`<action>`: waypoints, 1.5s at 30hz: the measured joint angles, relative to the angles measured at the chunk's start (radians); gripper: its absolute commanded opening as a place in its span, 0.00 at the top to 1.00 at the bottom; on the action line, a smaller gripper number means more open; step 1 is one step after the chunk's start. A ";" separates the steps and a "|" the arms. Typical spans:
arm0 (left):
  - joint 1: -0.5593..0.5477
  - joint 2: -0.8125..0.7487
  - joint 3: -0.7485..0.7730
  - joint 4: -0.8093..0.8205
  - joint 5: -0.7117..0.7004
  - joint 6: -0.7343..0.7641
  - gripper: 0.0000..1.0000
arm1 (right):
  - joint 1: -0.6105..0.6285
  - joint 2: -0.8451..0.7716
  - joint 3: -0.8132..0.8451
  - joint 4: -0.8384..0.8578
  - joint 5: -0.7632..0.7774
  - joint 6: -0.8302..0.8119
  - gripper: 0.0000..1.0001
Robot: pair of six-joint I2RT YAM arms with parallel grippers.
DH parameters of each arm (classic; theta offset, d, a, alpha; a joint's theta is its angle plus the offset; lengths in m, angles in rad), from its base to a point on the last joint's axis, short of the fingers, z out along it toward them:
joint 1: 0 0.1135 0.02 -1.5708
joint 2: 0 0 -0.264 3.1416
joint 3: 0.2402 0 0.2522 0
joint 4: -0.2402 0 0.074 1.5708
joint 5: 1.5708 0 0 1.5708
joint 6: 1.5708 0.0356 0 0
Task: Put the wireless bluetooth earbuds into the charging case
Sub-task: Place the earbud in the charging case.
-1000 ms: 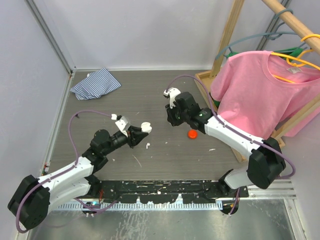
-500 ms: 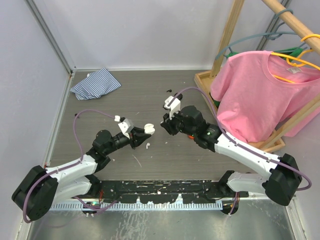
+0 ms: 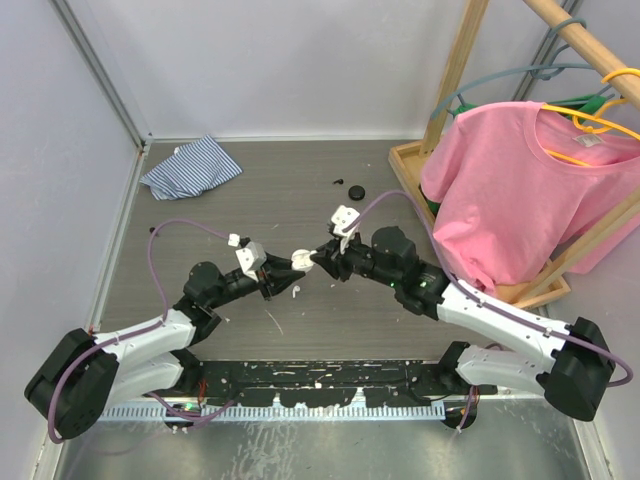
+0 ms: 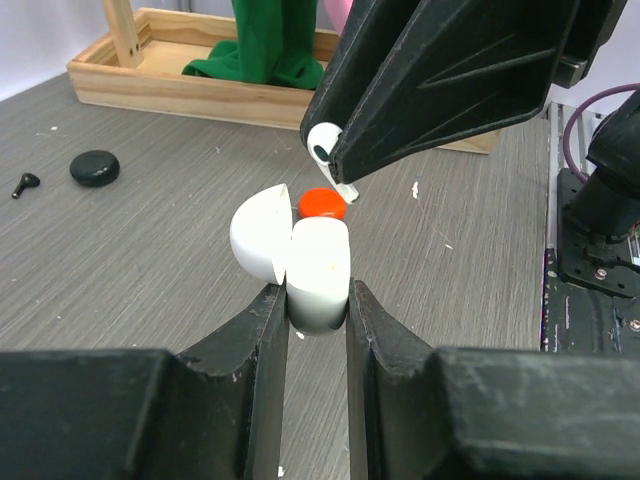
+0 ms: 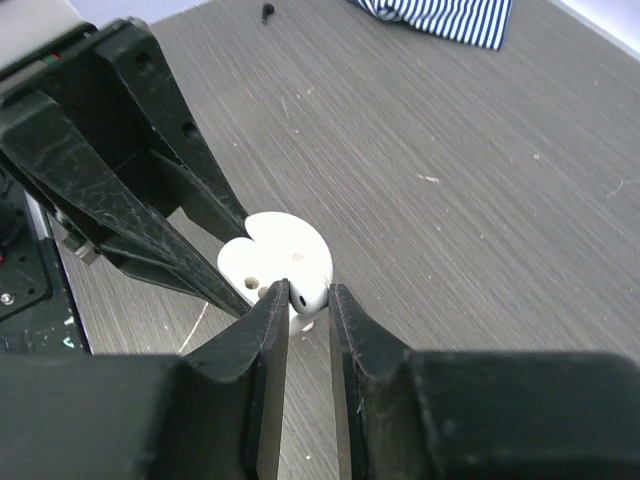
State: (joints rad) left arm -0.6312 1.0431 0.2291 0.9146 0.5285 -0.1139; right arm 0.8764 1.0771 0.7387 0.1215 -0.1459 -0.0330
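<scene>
We see a grey wood-grain table, and at its right edge a wooden rack carrying a pink T-shirt on a hanger. A striped cloth lies crumpled in the far left corner.

Both arms reach in from the near edge and meet over the middle of the table. The left gripper has its jaws drawn narrow, clamped on the lower half of the white charging case. It holds the case off the table with its lid swung open to one side. The right gripper comes in from the opposite side with its fingers pinched close on the white earbud. The earbud's stem points down at the open mouth of the case. It hangs just above the case, and we cannot tell whether the two touch.

On the table to the right of the held case lies a red round case. Farther back lie a black round case and, just beside it, a black earbud, both well apart from the grippers.
</scene>
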 measured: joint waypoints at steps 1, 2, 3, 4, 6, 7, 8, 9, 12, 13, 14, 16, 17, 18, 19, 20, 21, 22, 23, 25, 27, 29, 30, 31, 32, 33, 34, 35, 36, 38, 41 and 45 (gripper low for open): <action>0.000 0.000 0.000 0.002 0.001 0.000 0.95 | 0.001 -0.005 -0.005 0.007 -0.006 0.000 0.84; 0.000 0.000 0.000 0.005 0.003 0.000 0.95 | 0.002 -0.009 -0.011 0.024 -0.013 0.000 0.84; 0.000 0.000 -0.001 0.009 0.005 0.000 0.95 | 0.004 -0.013 -0.018 0.040 -0.019 0.000 0.84; 0.000 0.000 -0.002 0.011 0.008 0.000 0.95 | 0.004 -0.014 -0.022 0.051 -0.023 0.000 0.84; 0.000 0.000 -0.002 0.013 0.011 -0.001 0.95 | 0.006 -0.017 -0.037 0.082 -0.031 0.000 0.84; 0.000 0.000 -0.002 0.013 0.011 -0.001 0.95 | 0.007 -0.018 -0.047 0.100 -0.034 0.000 0.84; 0.000 0.000 -0.002 0.014 0.011 -0.002 0.96 | 0.008 -0.018 -0.055 0.114 -0.036 0.000 0.84; 0.000 -0.001 -0.002 0.014 0.011 -0.005 0.96 | 0.009 -0.018 -0.062 0.125 -0.037 0.001 0.84; 0.000 -0.008 -0.003 0.015 0.011 -0.009 0.96 | 0.013 -0.018 -0.083 0.165 -0.039 0.001 0.84; 0.000 -0.012 -0.004 0.015 0.011 -0.010 0.96 | 0.014 -0.018 -0.088 0.177 -0.039 0.001 0.84; 0.000 -0.016 -0.005 0.016 0.011 -0.013 0.96 | 0.015 -0.018 -0.093 0.192 -0.039 0.001 0.84; 0.000 -0.021 -0.005 0.017 0.011 -0.021 0.96 | 0.016 -0.018 -0.100 0.212 -0.039 0.001 0.84; 0.000 -0.023 -0.005 0.017 0.011 -0.025 0.96 | 0.017 -0.017 -0.103 0.220 -0.039 0.001 0.84; 0.000 -0.023 -0.005 0.017 0.011 -0.027 0.96 | 0.018 -0.017 -0.104 0.227 -0.039 0.001 0.84; 0.000 -0.023 -0.005 0.017 0.011 -0.029 0.96 | 0.019 -0.017 -0.105 0.234 -0.039 0.000 0.84; 0.000 -0.023 -0.005 0.017 0.011 -0.031 0.96 | 0.019 -0.017 -0.106 0.240 -0.039 0.000 0.84; 0.000 -0.023 -0.005 0.017 0.011 -0.032 0.96 | 0.021 -0.016 -0.108 0.251 -0.039 0.000 0.84; 0.000 -0.023 -0.005 0.017 0.011 -0.034 0.96 | 0.021 -0.016 -0.110 0.261 -0.039 0.000 0.84; 0.000 -0.023 -0.005 0.017 0.011 -0.035 0.96 | 0.021 -0.016 -0.111 0.267 -0.038 0.000 0.84; 0.000 -0.023 -0.005 0.017 0.011 -0.037 0.96 | 0.024 -0.016 -0.115 0.277 -0.038 0.000 0.84; 0.000 -0.023 -0.005 0.017 0.011 -0.046 0.96 | 0.026 -0.011 -0.116 0.284 -0.037 0.000 0.84; 0.000 -0.027 -0.005 0.017 0.011 -0.055 0.96 | 0.029 -0.004 -0.117 0.290 -0.035 -0.001 0.84; 0.000 -0.029 -0.005 0.017 0.011 -0.056 0.96 | 0.031 0.000 -0.117 0.291 -0.033 -0.003 0.84; 0.000 -0.031 -0.005 0.017 0.011 -0.058 0.96 | 0.033 0.003 -0.117 0.292 -0.032 -0.004 0.84; 0.000 -0.034 -0.005 0.017 0.011 -0.058 0.96 | 0.035 0.006 -0.118 0.293 -0.032 -0.006 0.84; 0.000 -0.035 -0.005 0.017 0.011 -0.059 0.96 | 0.037 0.010 -0.118 0.294 -0.031 -0.008 0.84; 0.000 -0.036 -0.005 0.017 0.011 -0.060 0.96 | 0.039 0.014 -0.118 0.296 -0.030 -0.011 0.84; 0.000 -0.037 -0.005 0.016 0.010 -0.062 0.96 | 0.042 0.018 -0.118 0.299 -0.028 -0.013 0.84; 0.000 -0.037 -0.005 0.016 0.010 -0.062 0.97 | 0.045 0.021 -0.118 0.303 -0.028 -0.014 0.84; 0.000 -0.040 -0.006 0.016 0.007 -0.063 0.97 | 0.048 0.024 -0.119 0.307 -0.026 -0.016 0.84; 0.000 -0.044 -0.006 0.014 -0.001 -0.065 0.98 | 0.052 0.024 -0.124 0.323 -0.024 -0.018 0.84; 0.000 -0.051 -0.006 0.007 -0.018 -0.076 0.99 | 0.052 0.024 -0.130 0.335 -0.025 -0.021 0.83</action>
State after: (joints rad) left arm -0.6312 0.9920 0.2234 0.9215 0.5102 -0.1898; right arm 0.9287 1.1015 0.6090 0.4568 -0.1707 -0.0540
